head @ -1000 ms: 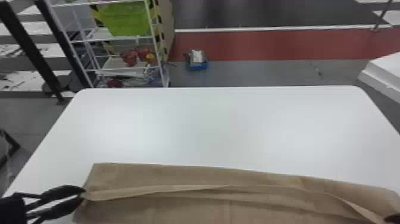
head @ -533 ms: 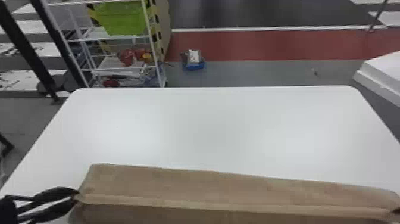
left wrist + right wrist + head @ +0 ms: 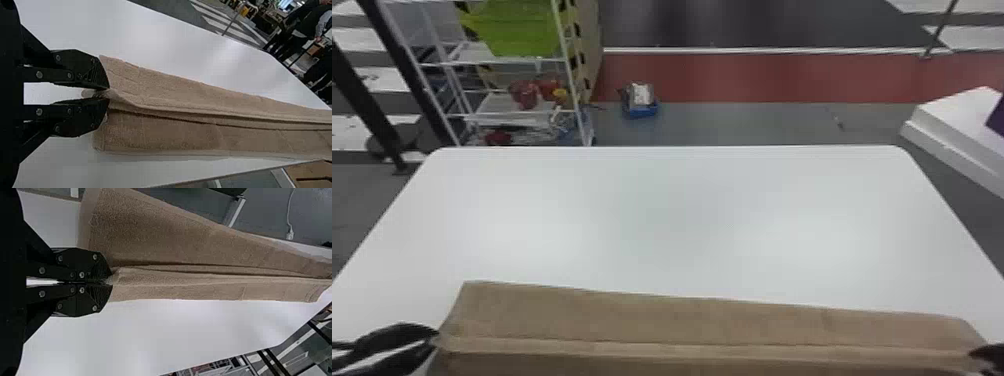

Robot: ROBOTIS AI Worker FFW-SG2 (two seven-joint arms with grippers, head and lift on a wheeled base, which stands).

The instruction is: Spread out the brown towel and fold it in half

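Observation:
The brown towel (image 3: 682, 320) lies across the front of the white table, a raised ridge running along its length between both grippers. My left gripper (image 3: 434, 340) holds the ridge's left end; in the left wrist view that gripper (image 3: 106, 93) is shut on bunched cloth, a small bit poking out between its fingers. At the head view's lower right edge is my right gripper (image 3: 977, 354), at the ridge's other end. In the right wrist view, the towel (image 3: 176, 239) spreads away from the right gripper (image 3: 110, 282), shut on a pinch of the fabric.
The white table (image 3: 682, 215) extends behind the towel to its far edge. Beyond it stand a white wire shelf (image 3: 507, 114) with a green bin (image 3: 522, 27) and a small blue box (image 3: 640, 107) on the floor. A white block (image 3: 957, 125) is at the right.
The ridge between the grippers has gone from slack and curved to straight and taut. My left gripper has shifted slightly left and toward the robot, still holding the towel.

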